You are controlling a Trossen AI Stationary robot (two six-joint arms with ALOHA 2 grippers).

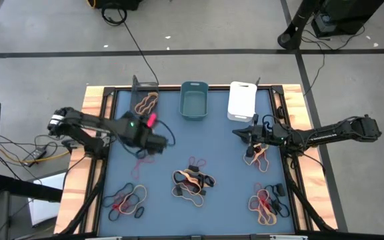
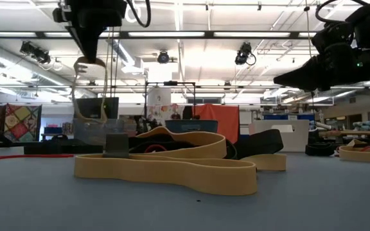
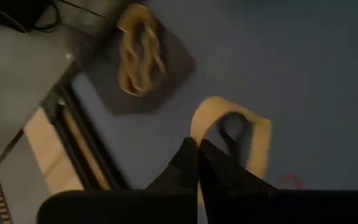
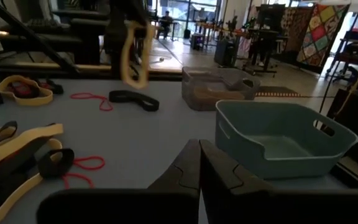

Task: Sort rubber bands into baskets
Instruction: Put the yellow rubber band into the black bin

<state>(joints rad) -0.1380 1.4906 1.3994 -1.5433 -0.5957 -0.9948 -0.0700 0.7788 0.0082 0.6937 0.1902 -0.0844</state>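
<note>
From above, the left tool (image 1: pixel 160 143) hangs over the left half of the blue surface (image 1: pixel 225 160), its fingers pinched shut on a tan rubber band. The right tool (image 1: pixel 237 133) sits just in front of the white basket (image 1: pixel 242 101), fingers closed on nothing. The teal basket (image 1: pixel 194 101) stands at the far middle edge, with the dark grey basket (image 1: pixel 146 101) to its left, tan bands lying inside it. Loose rubber bands lie in heaps: one at the near left (image 1: pixel 129 200), one at the near middle (image 1: pixel 193 181), one at the near right (image 1: pixel 267 203), and a small one under the right arm (image 1: pixel 259 157).

At surface height, the tan band (image 2: pixel 87 90) dangles from the left tool (image 2: pixel 90 54), clear of the surface. A wide tan band (image 2: pixel 172 168) fills the foreground.

The left wrist view shows the closed fingers (image 3: pixel 185 165) gripping the tan loop (image 3: pixel 229 134), with the grey basket (image 3: pixel 138 62) beyond.

The right wrist view shows its closed fingers (image 4: pixel 191 165) near the teal basket (image 4: pixel 281 140), and the held band (image 4: pixel 134 53) hanging farther off.
</note>
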